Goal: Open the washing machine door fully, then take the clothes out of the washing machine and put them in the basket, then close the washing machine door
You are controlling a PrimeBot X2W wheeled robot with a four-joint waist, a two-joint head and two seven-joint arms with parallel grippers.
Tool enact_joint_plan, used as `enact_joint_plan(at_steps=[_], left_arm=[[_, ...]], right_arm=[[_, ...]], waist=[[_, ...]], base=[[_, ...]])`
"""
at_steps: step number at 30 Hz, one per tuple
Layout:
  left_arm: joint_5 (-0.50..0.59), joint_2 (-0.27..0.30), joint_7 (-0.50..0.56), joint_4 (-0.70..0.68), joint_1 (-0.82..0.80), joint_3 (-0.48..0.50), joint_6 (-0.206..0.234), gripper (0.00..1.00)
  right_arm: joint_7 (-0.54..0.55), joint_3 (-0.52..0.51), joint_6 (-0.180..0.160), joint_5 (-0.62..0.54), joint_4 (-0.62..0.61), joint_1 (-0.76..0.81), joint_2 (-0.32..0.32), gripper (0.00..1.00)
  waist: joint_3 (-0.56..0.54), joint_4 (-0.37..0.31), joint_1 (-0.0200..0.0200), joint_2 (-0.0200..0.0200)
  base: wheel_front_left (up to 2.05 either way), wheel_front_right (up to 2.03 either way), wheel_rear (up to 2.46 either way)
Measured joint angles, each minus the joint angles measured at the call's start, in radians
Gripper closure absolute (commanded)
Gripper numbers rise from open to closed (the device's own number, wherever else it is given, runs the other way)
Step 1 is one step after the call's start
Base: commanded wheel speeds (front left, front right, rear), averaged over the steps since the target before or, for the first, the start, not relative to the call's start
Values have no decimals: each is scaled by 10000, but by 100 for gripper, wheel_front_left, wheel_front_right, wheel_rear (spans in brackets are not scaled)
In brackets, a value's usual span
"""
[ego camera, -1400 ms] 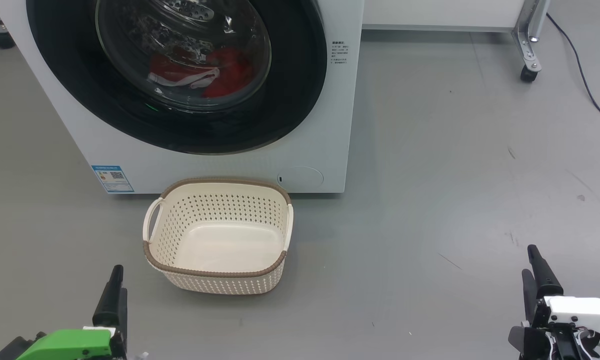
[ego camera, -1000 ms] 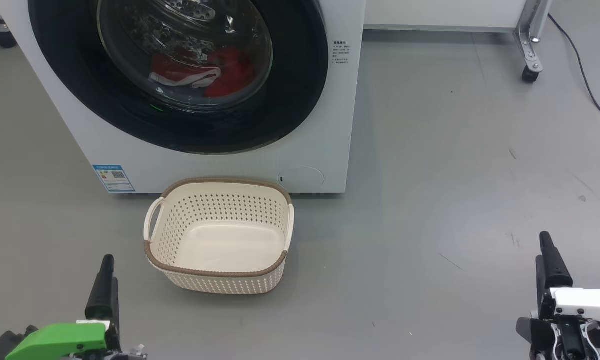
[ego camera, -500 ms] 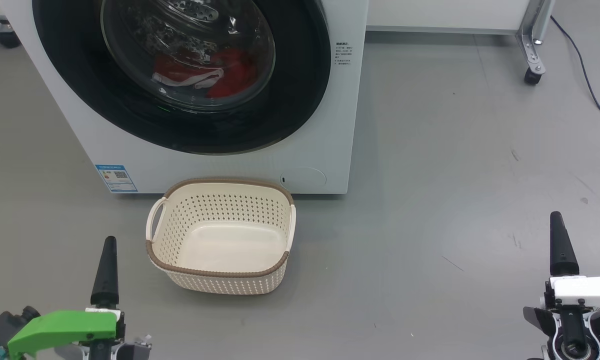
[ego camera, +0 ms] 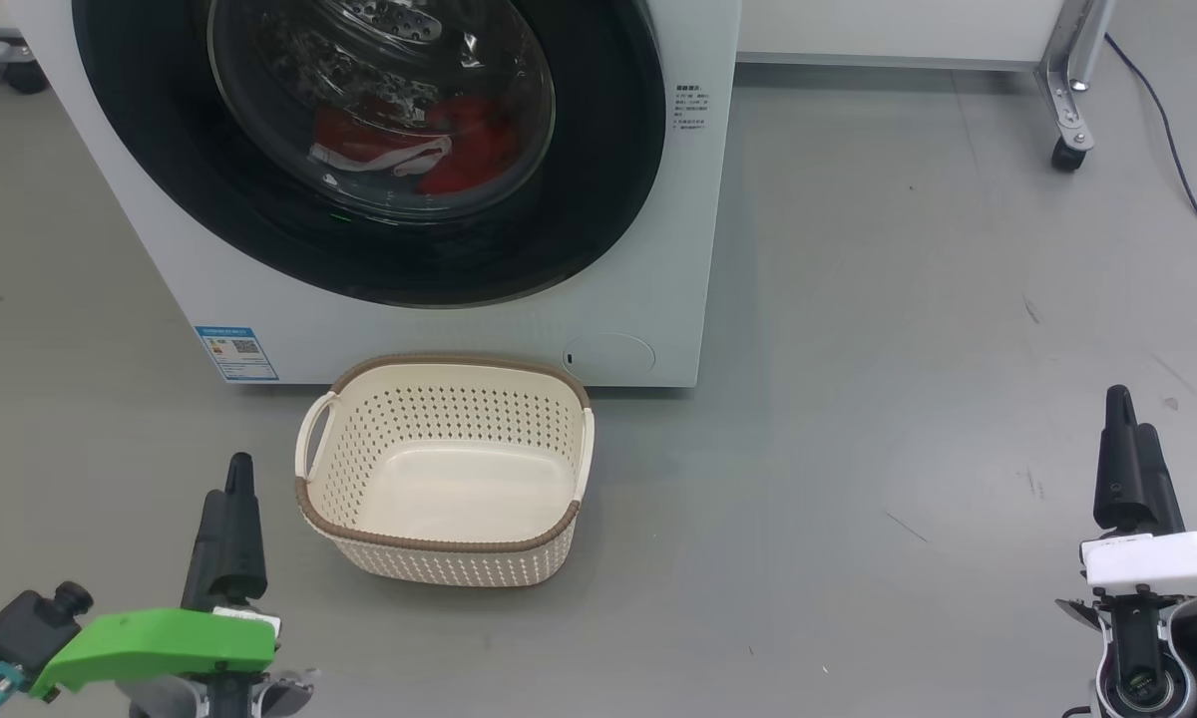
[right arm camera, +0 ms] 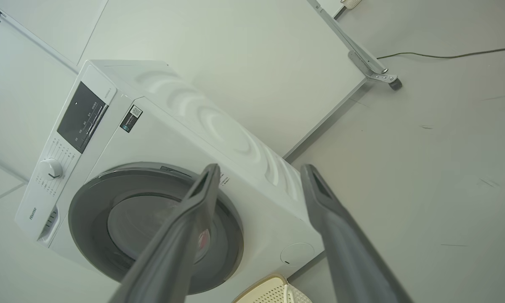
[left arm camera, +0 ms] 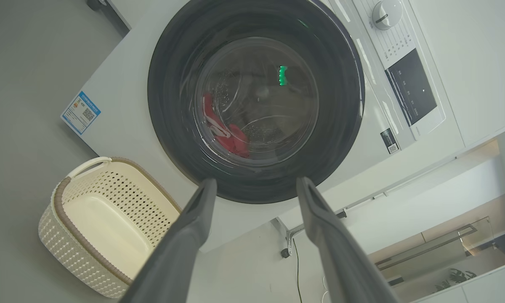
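The white washing machine [ego camera: 673, 249] stands ahead of me with its black-rimmed door [ego camera: 598, 199] shut flat against the front. Behind the glass, red clothes [ego camera: 459, 150] with white trim lie in the drum. The cream basket [ego camera: 439, 543] sits empty on the floor just before the machine. My left gripper [ego camera: 234, 479] hovers open to the basket's left. My right gripper [ego camera: 1129, 414] is open far to the right over bare floor. In the left wrist view the open fingers [left arm camera: 256, 181] point toward the door [left arm camera: 172, 126] and clothes, with the basket [left arm camera: 59, 202] to their left. The right wrist view shows open fingers [right arm camera: 261, 168] before the machine [right arm camera: 219, 126].
A metal frame leg on a caster [ego camera: 1067, 150] and a dark cable [ego camera: 1167, 130] lie at the back right, under a white panel. Grey floor [ego camera: 908, 399] stretches right of the machine. A blue label [ego camera: 236, 352] and round flap [ego camera: 608, 354] mark its lower front.
Both grippers have crept forward, up the head view, and turned slightly; both stay open. The whole view has shifted a little, so the camera moved. The door stays shut.
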Motion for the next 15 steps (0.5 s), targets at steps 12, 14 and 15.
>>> enact_joint_plan(at_steps=[12, 14, 15], left_arm=[[3352, 44, -368, -50, 1, -412, 111, 0], [3839, 54, -456, -63, 1, -537, 153, 0], [4067, 56, -487, -73, 1, -604, 228, 0]], right_arm=[[-407, 453, 0, -2192, -272, 77, -128, 0], [-462, 550, -2, -2543, -278, 135, -161, 0], [-512, 602, -6, -2721, -278, 175, -174, 0]], waist=[[22, 80, 0, 0], [24, 90, 0, 0], [24, 94, 0, 0]], base=[[0, 0, 0], [0, 0, 0], [0, 0, 0]])
